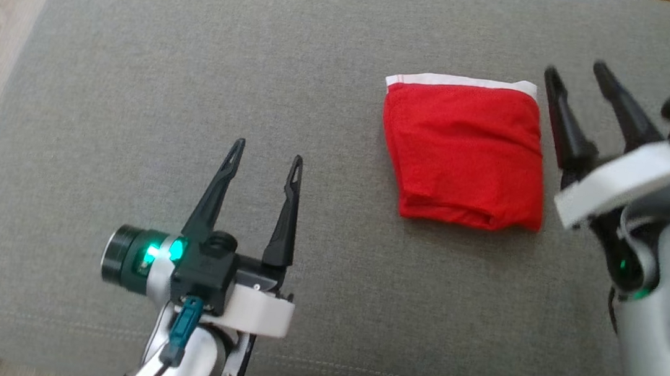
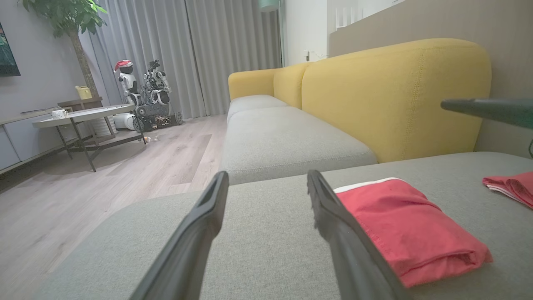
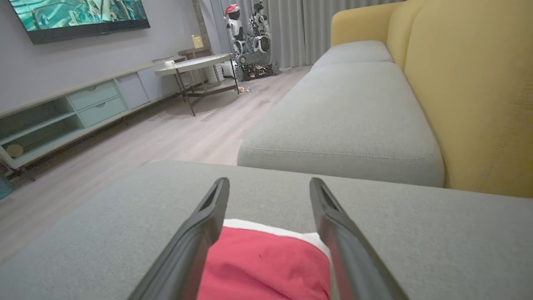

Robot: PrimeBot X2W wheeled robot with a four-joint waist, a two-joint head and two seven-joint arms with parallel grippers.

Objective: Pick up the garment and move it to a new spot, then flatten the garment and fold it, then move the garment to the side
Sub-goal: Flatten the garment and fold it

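Fingers on both our grippers are spread wide and pinching nothing, with our left gripper over the grey cushion's near-left part, our right gripper over its right side, and the folded red garment lying flat on it, right of centre.

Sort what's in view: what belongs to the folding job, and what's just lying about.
Job: folded red garment, grey cushion under it, left gripper, right gripper, both open.
Lying about: second red cloth, round table, small robots by the curtain, plant, wall screen.
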